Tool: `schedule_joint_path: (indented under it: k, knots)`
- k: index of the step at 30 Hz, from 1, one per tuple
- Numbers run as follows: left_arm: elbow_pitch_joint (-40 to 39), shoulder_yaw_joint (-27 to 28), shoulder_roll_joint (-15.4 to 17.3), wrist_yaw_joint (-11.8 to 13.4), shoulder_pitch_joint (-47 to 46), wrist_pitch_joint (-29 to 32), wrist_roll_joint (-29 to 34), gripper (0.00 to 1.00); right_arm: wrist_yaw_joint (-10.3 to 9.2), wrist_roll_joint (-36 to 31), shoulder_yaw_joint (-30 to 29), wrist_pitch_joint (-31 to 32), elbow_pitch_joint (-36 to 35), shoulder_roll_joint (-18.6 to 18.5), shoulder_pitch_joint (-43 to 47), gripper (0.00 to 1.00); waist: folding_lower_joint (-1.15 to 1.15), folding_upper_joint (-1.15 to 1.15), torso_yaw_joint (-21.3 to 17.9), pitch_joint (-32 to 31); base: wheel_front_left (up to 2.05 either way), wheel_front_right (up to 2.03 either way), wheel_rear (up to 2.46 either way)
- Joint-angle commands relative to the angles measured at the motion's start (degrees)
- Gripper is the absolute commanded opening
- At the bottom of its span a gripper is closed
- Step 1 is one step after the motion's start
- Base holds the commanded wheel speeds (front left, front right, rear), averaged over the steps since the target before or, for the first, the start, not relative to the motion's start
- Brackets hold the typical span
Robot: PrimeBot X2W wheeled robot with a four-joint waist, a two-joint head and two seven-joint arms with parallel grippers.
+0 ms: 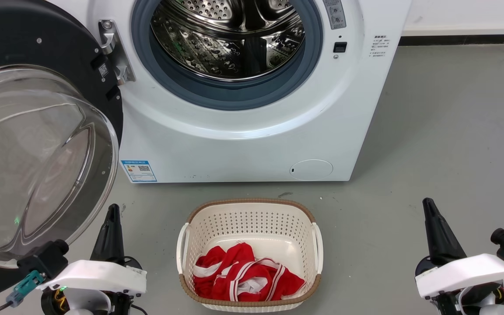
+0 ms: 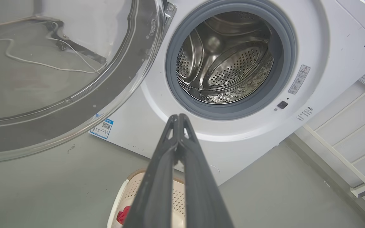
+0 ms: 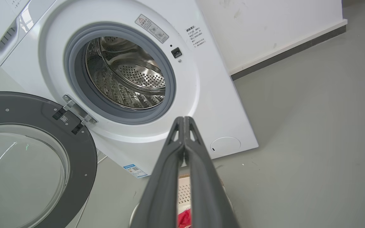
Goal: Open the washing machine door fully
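Note:
The white washing machine point(image 1: 243, 144) stands ahead with its steel drum point(image 1: 230, 35) exposed. The washing machine door point(image 1: 37, 144) is swung wide out to the left on its metal hinge point(image 1: 114, 50), its clear glass bowl bulging toward me. My left gripper point(image 1: 113, 208) is shut and empty, low on the left just right of the door's lower rim. My right gripper point(image 1: 428, 202) is shut and empty at the lower right, well clear of the machine. The wrist views show the door point(image 2: 59, 95) point(image 3: 40, 158), the machine point(image 2: 233, 133) point(image 3: 201, 104) and the closed fingertips of the left gripper point(image 2: 178, 116) and the right gripper point(image 3: 183, 118).
A cream perforated basket point(image 1: 208, 218) holding red and white cloth point(image 1: 245, 275) sits on the grey floor before the machine, between my arms. A white wall with a dark skirting point(image 1: 457, 40) runs at the back right. A white cable point(image 2: 43, 65) lies behind the door.

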Motion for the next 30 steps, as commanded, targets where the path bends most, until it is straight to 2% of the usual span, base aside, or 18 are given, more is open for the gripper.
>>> schedule_joint_path:
  k: [1, 30]
  knots:
    - [-0.4, 0.4, 0.2, -0.3, -1.5, 0.5, -2.3, 0.0, -0.01, 2.7, -0.1, 0.3, -0.3, -0.6, -1.7, 0.0, 0.0, 0.0, 0.0, 0.0, 0.0, 0.0, 0.0]
    - [1.3, 1.9, -1.0, -1.6, -2.0, 6.1, -24.4, 0.0, -0.01, 26.7, -1.1, 3.5, 2.8, -1.1, -2.9, 0.0, 0.0, 0.0, 0.3, -0.9, 0.0, 0.0, 0.0]
